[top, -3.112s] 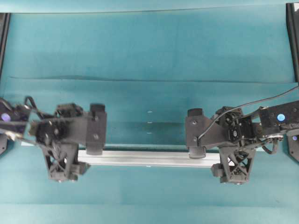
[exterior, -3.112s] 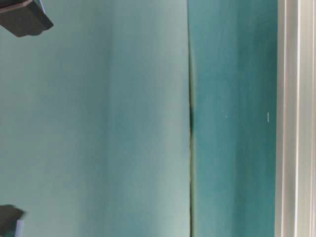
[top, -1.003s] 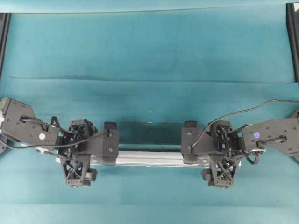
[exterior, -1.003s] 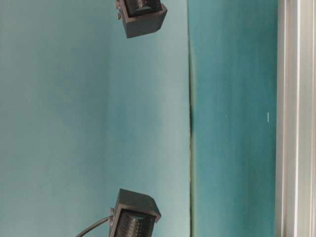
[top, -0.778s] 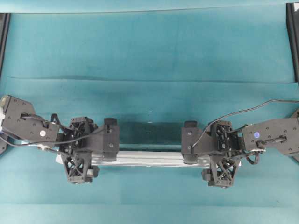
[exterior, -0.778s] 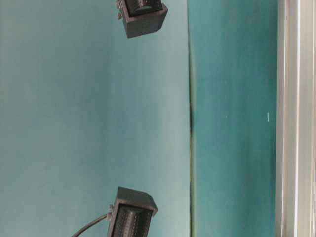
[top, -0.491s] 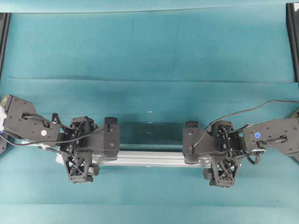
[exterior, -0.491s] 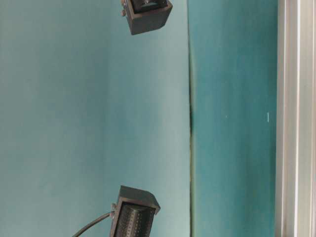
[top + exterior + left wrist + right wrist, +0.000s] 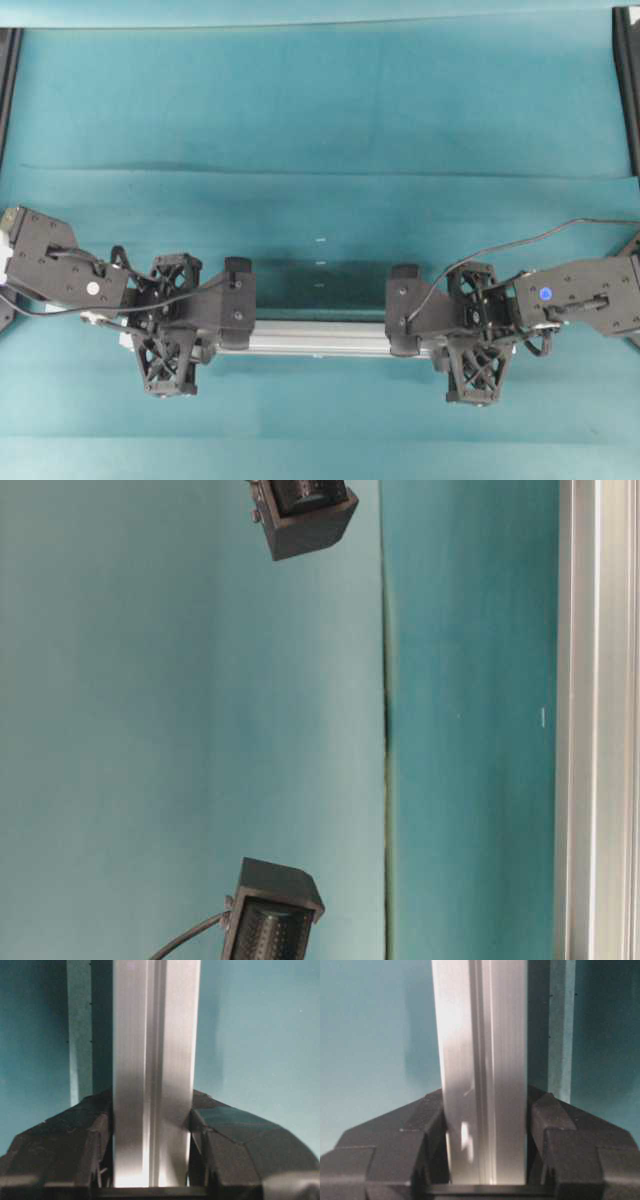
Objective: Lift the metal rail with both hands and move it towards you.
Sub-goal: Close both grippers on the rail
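Observation:
The metal rail (image 9: 315, 339), a long silver grooved bar, lies left to right across the teal table near the front. My left gripper (image 9: 236, 333) sits over its left part and my right gripper (image 9: 403, 336) over its right part. In the left wrist view the rail (image 9: 155, 1060) runs between the black fingers (image 9: 75, 1145), which press on both its sides, so this gripper (image 9: 152, 1125) is shut on it. The right wrist view is the same: the rail (image 9: 482, 1060) is clamped by the gripper (image 9: 485, 1115). In the table-level view the rail (image 9: 592, 720) fills the right edge.
A thin pale-teal tape strip (image 9: 80, 1035) lies on the cloth beside the rail, also seen in the right wrist view as the strip (image 9: 561, 1035). A fold in the cloth (image 9: 320, 172) crosses the table behind. Black frame posts (image 9: 628, 80) stand at the far corners.
Both grippers have closed from wide open onto the sides of the rail. The right arm has moved down. The rail stays almost where it was.

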Motion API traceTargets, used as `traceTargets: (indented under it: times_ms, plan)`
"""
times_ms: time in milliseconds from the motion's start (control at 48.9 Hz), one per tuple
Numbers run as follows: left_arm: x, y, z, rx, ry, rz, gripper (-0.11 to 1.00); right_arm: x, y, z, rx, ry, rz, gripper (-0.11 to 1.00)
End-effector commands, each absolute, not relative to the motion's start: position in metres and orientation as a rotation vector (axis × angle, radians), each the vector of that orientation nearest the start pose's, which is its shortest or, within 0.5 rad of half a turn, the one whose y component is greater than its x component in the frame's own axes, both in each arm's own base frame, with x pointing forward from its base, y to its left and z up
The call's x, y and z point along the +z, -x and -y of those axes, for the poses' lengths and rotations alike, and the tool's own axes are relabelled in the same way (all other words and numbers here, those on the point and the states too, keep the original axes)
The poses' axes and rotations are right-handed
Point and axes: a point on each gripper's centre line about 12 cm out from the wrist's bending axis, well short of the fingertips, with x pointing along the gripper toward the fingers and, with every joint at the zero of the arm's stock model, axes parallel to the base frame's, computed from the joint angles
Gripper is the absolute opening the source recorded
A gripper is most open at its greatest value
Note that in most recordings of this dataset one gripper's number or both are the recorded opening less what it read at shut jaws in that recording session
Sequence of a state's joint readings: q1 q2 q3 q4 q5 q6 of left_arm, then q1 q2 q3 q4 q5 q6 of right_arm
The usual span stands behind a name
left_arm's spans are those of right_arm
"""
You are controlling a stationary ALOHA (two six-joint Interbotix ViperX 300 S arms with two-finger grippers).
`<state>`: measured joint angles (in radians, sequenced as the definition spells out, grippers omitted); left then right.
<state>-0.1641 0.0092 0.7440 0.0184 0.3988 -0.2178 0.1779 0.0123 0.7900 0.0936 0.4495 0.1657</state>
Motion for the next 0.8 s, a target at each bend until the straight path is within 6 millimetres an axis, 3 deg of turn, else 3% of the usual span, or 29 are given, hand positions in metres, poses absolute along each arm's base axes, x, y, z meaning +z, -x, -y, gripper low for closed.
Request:
traceTargets:
  times_ms: [0,225,368,532,778]
  plan:
    - [0.117,-0.329,0.052,-0.023,0.084,-1.134,0.29,0.100,-0.310,-0.057,0.023,-0.141,-1.249,0.40]
    - [0.118,-0.330,0.053,-0.023,0.086,-1.125,0.29,0.100,-0.309,-0.057,0.022,-0.142,-1.259,0.40]
    - [0.126,-0.332,0.053,-0.024,0.089,-1.113,0.29,0.110,-0.311,-0.057,0.024,-0.142,-1.265,0.40]
    - [0.161,-0.337,0.053,-0.023,0.093,-1.086,0.29,0.145,-0.318,-0.057,0.030,-0.149,-1.266,0.40]
    - [0.232,-0.337,0.046,-0.011,0.082,-1.100,0.29,0.224,-0.319,-0.043,0.015,-0.175,-1.275,0.40]
